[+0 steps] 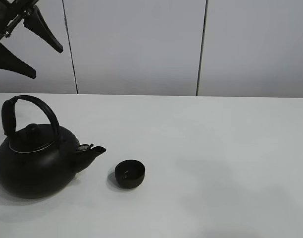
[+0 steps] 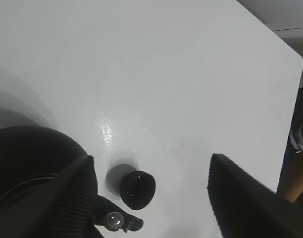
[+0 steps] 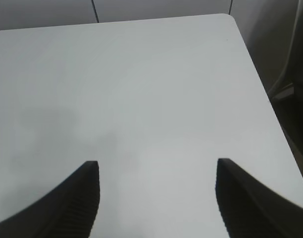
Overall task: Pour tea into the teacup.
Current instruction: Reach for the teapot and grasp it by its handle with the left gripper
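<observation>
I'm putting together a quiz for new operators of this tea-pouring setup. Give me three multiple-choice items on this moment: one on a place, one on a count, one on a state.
1. Where does the small matte-black handleless teacup stand relative to the big round black kettle?
A. On its lid
B. Just off its spout tip
C. Behind its arched handle

2. How many cups stand on the white table?
A. One
B. Two
C. Three

3. How does the left gripper stand?
A. Shut on the kettle's handle
B. Shut on the teacup
C. Open, holding nothing

Answers:
1 B: the spout points toward the teacup, which stands apart beside it.
2 A: only that one cup shows.
3 C: its fingers are wide apart in the air, touching nothing.
</observation>
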`<state>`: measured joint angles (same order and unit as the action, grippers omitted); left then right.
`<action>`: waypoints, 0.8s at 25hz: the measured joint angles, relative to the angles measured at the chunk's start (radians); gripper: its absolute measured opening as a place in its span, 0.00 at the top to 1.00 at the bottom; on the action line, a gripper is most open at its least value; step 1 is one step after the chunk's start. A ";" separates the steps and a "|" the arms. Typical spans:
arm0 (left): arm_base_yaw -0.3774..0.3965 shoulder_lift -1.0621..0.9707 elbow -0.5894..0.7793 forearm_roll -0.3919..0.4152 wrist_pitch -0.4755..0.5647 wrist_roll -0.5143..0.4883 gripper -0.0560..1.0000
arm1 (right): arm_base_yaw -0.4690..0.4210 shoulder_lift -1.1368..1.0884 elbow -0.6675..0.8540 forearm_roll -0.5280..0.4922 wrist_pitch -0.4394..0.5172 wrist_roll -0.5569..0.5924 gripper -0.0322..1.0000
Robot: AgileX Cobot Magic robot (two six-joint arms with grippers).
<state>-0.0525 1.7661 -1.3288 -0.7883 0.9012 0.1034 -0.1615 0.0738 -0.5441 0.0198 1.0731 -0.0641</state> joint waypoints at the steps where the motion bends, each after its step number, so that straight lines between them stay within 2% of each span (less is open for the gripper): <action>1: 0.000 0.000 0.000 0.000 0.000 0.000 0.49 | 0.000 -0.006 0.008 0.000 0.000 -0.003 0.52; 5: 0.000 0.000 0.000 0.000 0.000 0.000 0.49 | 0.001 -0.014 0.034 0.027 -0.003 -0.008 0.52; 8: 0.000 0.000 0.000 0.000 0.000 0.000 0.49 | 0.037 -0.014 0.053 0.050 -0.009 -0.008 0.52; 13: 0.000 0.000 0.000 0.000 0.000 0.000 0.49 | 0.099 -0.014 0.057 0.036 -0.010 -0.011 0.52; 20: 0.000 0.000 0.000 0.000 0.000 0.000 0.49 | 0.104 -0.014 0.076 0.022 0.006 -0.011 0.52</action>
<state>-0.0525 1.7661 -1.3288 -0.7883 0.9012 0.1034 -0.0571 0.0598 -0.4684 0.0418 1.0792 -0.0752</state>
